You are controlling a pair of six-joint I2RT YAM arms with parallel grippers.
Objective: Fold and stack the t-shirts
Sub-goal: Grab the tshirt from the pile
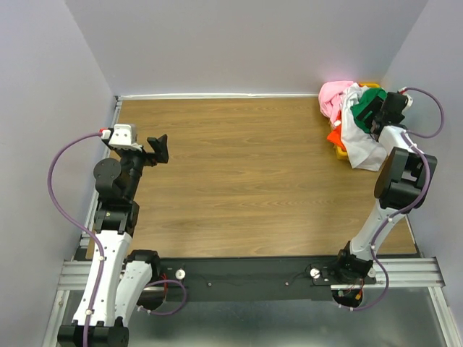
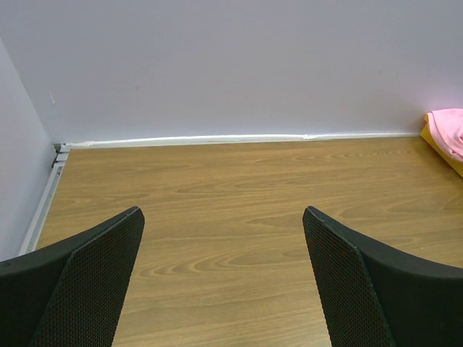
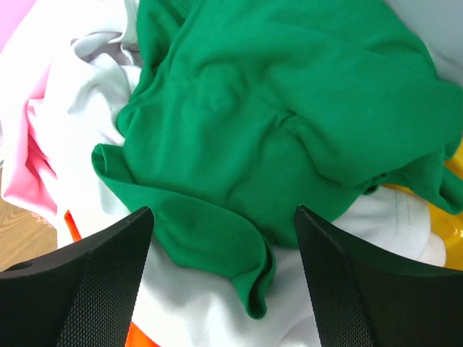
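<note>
A heap of t-shirts lies at the table's far right corner: a green tee [image 1: 367, 100] on top, a white tee [image 1: 359, 142], a pink tee [image 1: 335, 95] and an orange-red tee [image 1: 336, 136]. My right gripper [image 1: 381, 112] hovers right over the heap, open and empty. In the right wrist view the crumpled green tee [image 3: 289, 108] fills the space between and beyond my fingers, over the white tee [image 3: 195, 311], with pink cloth [image 3: 29, 166] at left. My left gripper [image 1: 158, 148] is open and empty above bare table at the left.
A yellow-orange bin [image 3: 445, 217] lies under the heap, its edge showing at right; it also shows in the left wrist view [image 2: 441, 150] under the pink tee [image 2: 447, 130]. Grey walls close the table at the back and both sides.
</note>
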